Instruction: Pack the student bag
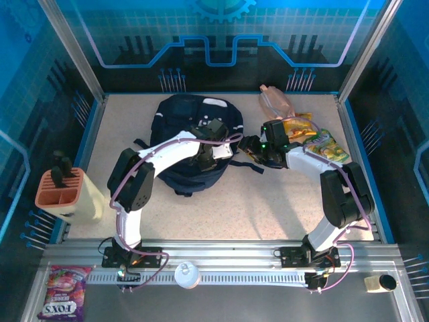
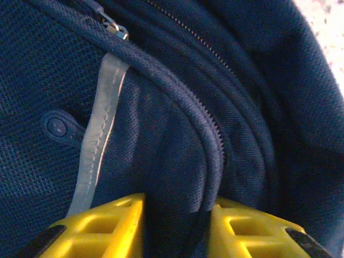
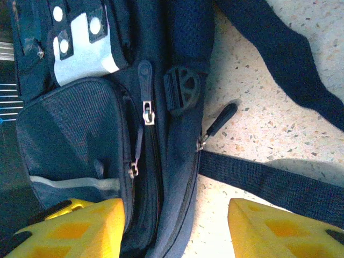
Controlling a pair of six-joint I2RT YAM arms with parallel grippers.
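Observation:
The student bag, dark navy with grey-white patches, lies flat in the middle of the table. My left gripper is down on its right half. In the left wrist view its yellow fingers pinch a raised fold of navy fabric with a zip edge, which fills the gap of the left gripper. My right gripper stands open at the bag's right side. In the right wrist view the right gripper has one finger over the bag's zipped side and the other over bare table.
Black straps trail from the bag onto the table by my right gripper. Snack packets and a pinkish pouch lie at the back right. An orange holder stands at the left edge. A sweets packet lies off the table, front left.

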